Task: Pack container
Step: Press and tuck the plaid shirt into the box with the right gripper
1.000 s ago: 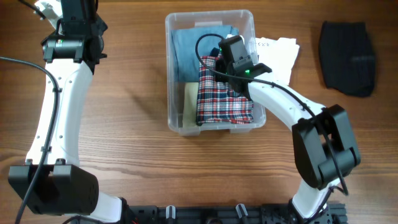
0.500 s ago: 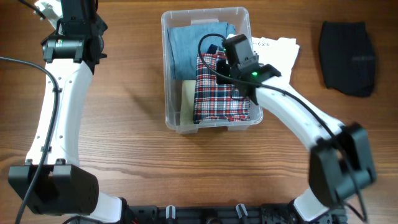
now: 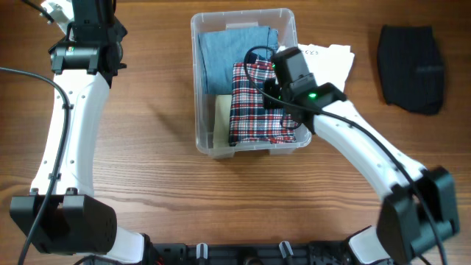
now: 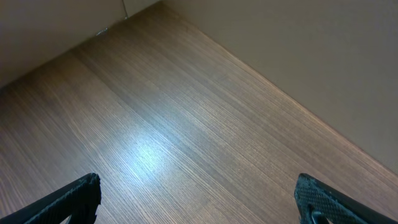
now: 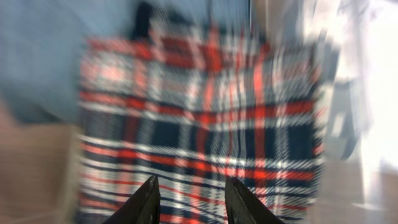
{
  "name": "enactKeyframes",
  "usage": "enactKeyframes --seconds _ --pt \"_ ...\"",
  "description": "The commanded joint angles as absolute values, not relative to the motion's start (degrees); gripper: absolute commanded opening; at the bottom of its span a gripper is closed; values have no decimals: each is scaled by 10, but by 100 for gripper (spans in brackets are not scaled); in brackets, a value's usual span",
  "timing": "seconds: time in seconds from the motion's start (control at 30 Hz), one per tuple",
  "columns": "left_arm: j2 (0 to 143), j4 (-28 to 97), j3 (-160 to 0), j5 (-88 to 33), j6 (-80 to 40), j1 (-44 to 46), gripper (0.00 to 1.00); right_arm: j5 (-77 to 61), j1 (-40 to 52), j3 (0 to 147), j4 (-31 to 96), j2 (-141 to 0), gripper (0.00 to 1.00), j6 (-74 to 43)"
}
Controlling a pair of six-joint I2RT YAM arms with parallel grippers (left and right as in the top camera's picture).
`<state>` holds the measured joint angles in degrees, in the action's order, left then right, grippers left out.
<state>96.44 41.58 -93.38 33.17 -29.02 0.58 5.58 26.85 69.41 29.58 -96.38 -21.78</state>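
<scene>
Container [image 3: 243, 12], centred on table [image 3: 147, 169], plaid garment [image 3: 250, 110] along its right wall. Right gripper [image 5: 193, 193]: just above the plaid, fingers parted, empty. Left gripper [image 4: 196, 190]: spread over bare table. Risk: your right wrist catches that wall, dragging the container.

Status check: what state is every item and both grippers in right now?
Container: upright, lidless, partly packed.
Plaid cloth: folded, inside container.
Blue cloth: folded, inside container.
Cream cloth: inside container, beside plaid cloth.
White cloth: on table, outside container.
Black cloth: on table, outside container.
Left gripper: open, empty.
Right gripper: open, empty, over plaid cloth.
</scene>
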Motion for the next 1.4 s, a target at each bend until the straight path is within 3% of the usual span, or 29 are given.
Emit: enactKeyframes --seconds 0.0,0.27,0.6,0.67,0.83,0.87,1.17,1.37 --pt "967 415 -933 341 -288 4 100 52 270 661 297 -1023 34 -246" --pt "967 415 -933 341 -288 4 100 30 270 672 297 -1055 36 -210" --pt "967 415 -933 341 -288 4 100 32 270 692 242 -860 38 -214" --pt "967 415 -933 341 -288 4 100 32 270 692 225 -846 34 -214" --pt "967 415 -933 341 -288 4 100 29 270 689 188 -863 6 -212" --pt "967 415 -933 341 -288 4 100 25 270 689 178 -872 4 -210" --pt "967 415 -933 341 -288 4 100 -27 270 689 96 -1028 5 -199" --pt "967 415 -933 341 -288 4 100 -79 270 689 86 -1149 15 -194"
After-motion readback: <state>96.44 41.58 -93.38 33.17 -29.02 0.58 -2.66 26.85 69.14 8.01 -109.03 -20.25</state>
